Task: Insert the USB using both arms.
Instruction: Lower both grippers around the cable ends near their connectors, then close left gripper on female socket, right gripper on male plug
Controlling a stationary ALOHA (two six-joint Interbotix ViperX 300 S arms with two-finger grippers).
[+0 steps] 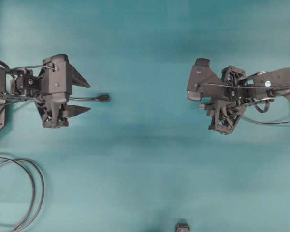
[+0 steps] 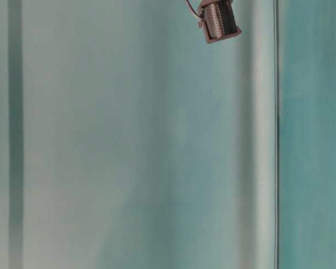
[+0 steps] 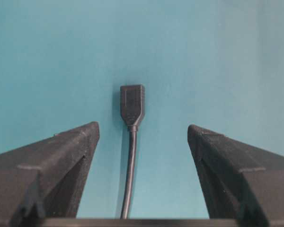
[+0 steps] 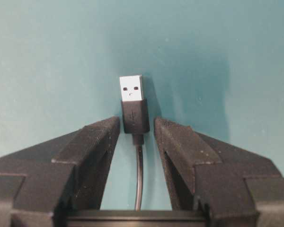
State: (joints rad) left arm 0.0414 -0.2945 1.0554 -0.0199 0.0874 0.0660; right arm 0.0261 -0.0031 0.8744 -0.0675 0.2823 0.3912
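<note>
While my left gripper stands wide, straddling the socket end ungrasped, my right gripper has its fingers either side of the USB, not yet gripping it, on the table; a loose grasp risks misalignment.

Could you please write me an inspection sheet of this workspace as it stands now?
Surface: teal table, flat.
Job's things: USB with silvery tip between the right fingers; socket end lies between the left fingers, untouched.
Clutter: small dark object at the near edge.
Grippers: left gripper open wide; right gripper closed in around the plug, contact unclear.
Cables: coiled cable loop at lower left.
Surroundings: hanging camera in the table-level view.
</note>
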